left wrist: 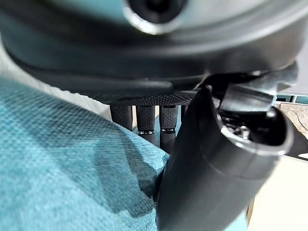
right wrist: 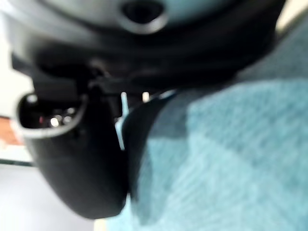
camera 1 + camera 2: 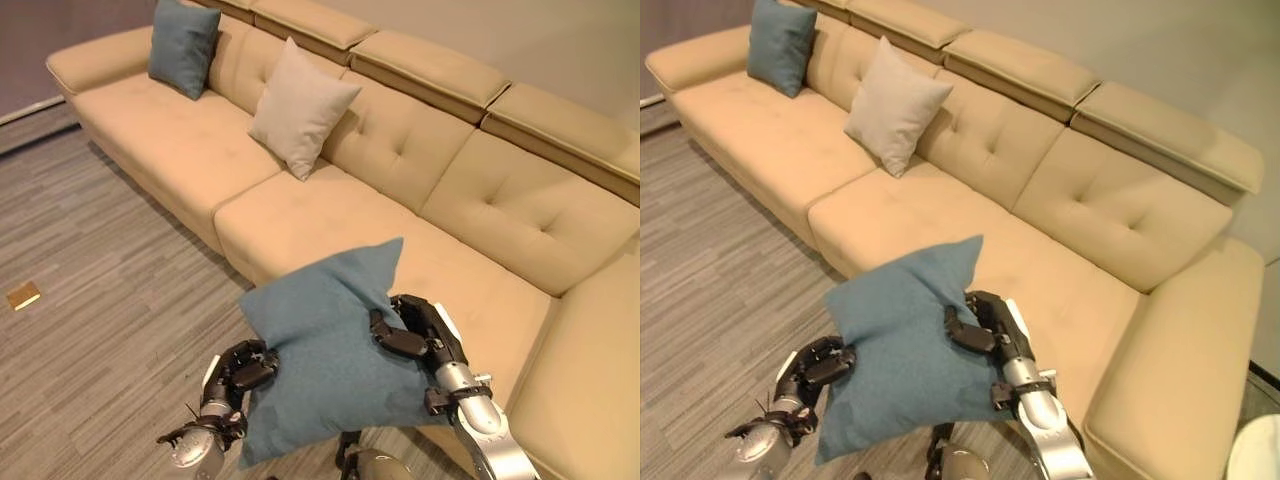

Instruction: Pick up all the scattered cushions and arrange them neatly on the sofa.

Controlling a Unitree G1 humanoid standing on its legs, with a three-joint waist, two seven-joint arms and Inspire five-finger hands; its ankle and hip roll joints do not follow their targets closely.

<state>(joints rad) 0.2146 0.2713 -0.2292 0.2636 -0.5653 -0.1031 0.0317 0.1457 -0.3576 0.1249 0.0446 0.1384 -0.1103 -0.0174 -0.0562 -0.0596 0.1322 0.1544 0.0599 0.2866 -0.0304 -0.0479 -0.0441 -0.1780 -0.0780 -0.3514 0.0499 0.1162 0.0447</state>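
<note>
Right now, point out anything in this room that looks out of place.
A small tan flat object lies alone on the floor, off from the sofa; I cannot tell what it is. The teal cushion is held between the left hand and right hand, not yet placed.

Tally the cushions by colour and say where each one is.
Teal cushions: 2, one leaning at the sofa's far end, one held between the left hand and right hand.
Beige cushions: 1, leaning on the sofa's backrest.
Total: 3 cushions.
</note>
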